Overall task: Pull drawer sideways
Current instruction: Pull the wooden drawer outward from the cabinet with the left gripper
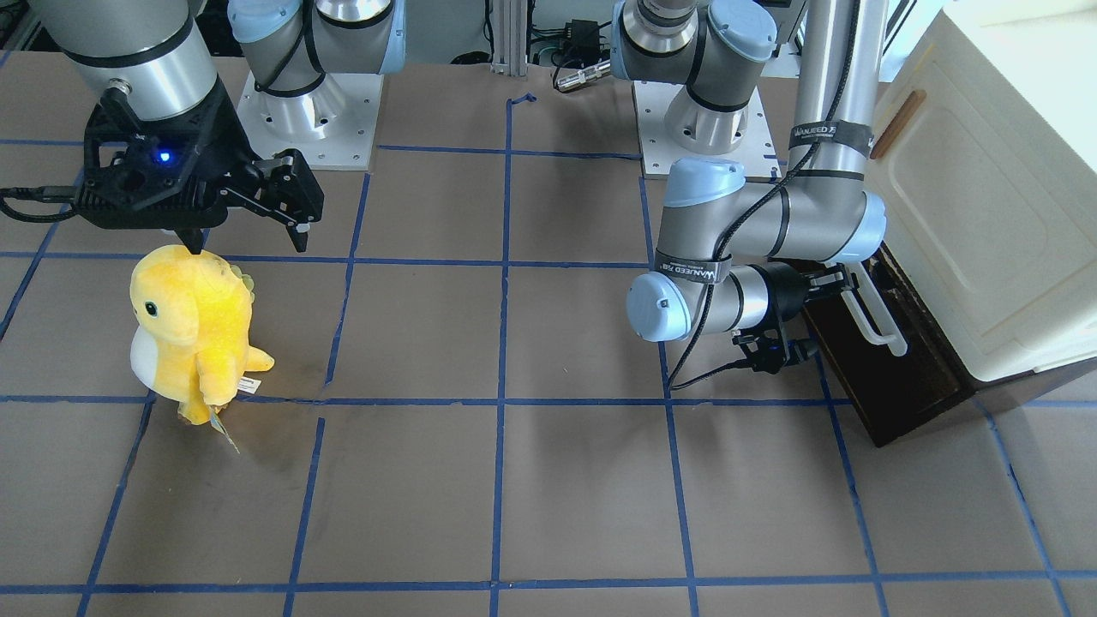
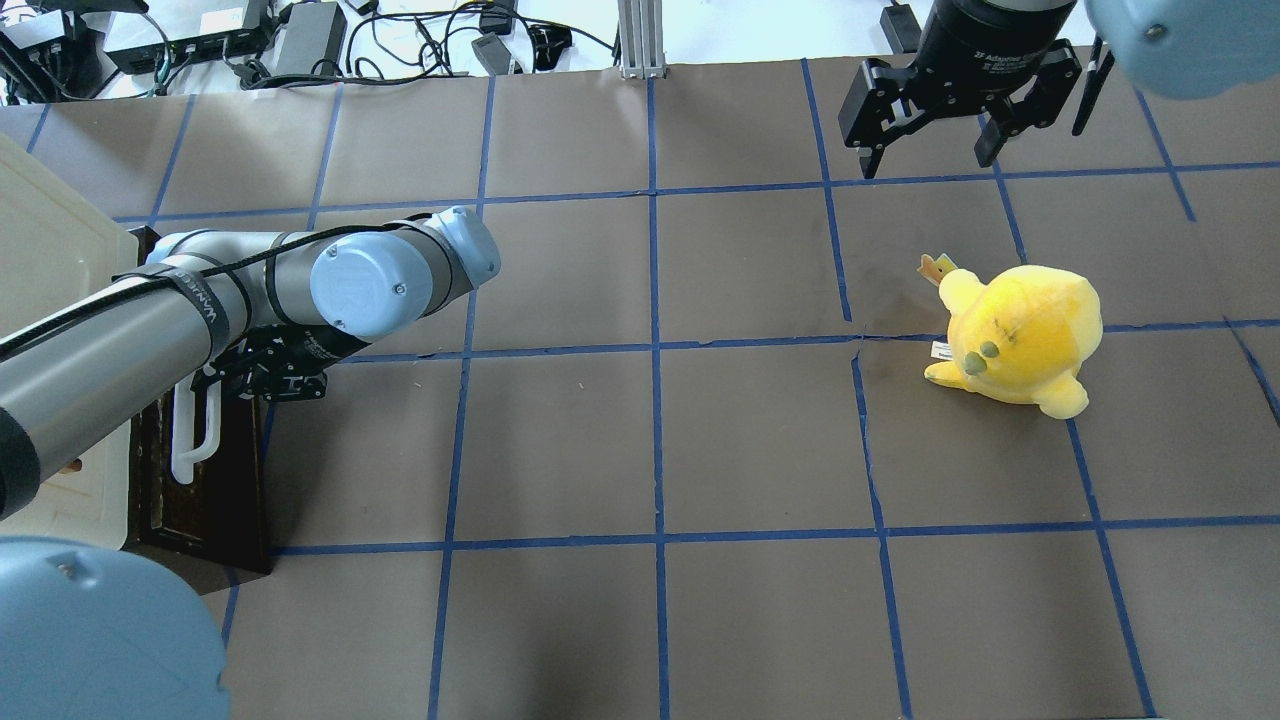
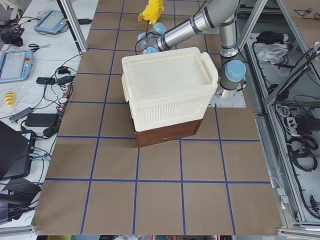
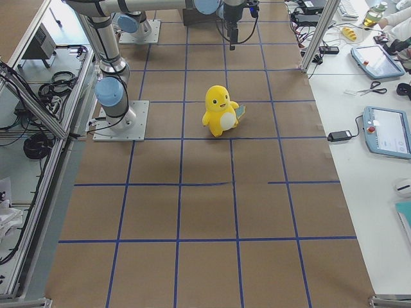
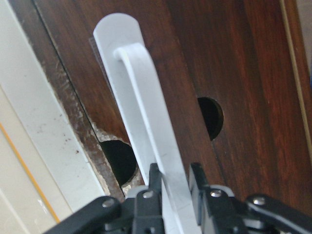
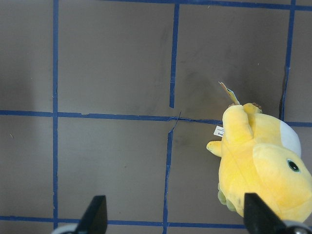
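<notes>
The dark brown drawer sits at the bottom of the cream-white cabinet, with its long white bar handle facing the table. My left gripper is shut on that handle near one end. In the left wrist view both fingers clamp the white bar against the dark drawer front. In the overhead view the left gripper meets the handle at the drawer. My right gripper is open and empty, hanging above the table far from the drawer.
A yellow plush toy stands just below the right gripper; it also shows in the right wrist view and the overhead view. The cabinet door has a small brown handle. Blue tape lines grid the brown table.
</notes>
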{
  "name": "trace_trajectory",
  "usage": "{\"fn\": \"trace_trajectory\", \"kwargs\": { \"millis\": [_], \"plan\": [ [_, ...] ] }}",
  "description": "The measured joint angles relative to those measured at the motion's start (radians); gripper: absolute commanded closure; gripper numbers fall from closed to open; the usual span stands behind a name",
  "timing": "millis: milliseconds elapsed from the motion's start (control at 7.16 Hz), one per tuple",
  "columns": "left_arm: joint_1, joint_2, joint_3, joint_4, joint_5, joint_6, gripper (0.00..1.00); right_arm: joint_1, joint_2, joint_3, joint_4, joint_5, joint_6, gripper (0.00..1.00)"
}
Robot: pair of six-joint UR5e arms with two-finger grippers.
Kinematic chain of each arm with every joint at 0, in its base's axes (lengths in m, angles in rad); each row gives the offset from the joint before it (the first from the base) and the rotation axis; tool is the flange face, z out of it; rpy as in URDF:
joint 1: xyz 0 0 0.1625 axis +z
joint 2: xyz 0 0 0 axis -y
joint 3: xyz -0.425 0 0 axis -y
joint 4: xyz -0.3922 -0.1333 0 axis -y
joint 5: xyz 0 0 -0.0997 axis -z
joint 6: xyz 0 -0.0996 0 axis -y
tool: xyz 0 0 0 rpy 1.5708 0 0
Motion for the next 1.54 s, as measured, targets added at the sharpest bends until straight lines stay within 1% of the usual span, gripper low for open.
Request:
{"fn": "trace_trajectory", "kwargs": {
  "millis": [1537],
  "plan": [
    [-0.088, 0.0, 0.009, -0.005, -0.004, 0.013, 0.77, 0.0, 0.0, 0.0, 0.0, 0.0, 0.0, 0.0]
  ]
}}
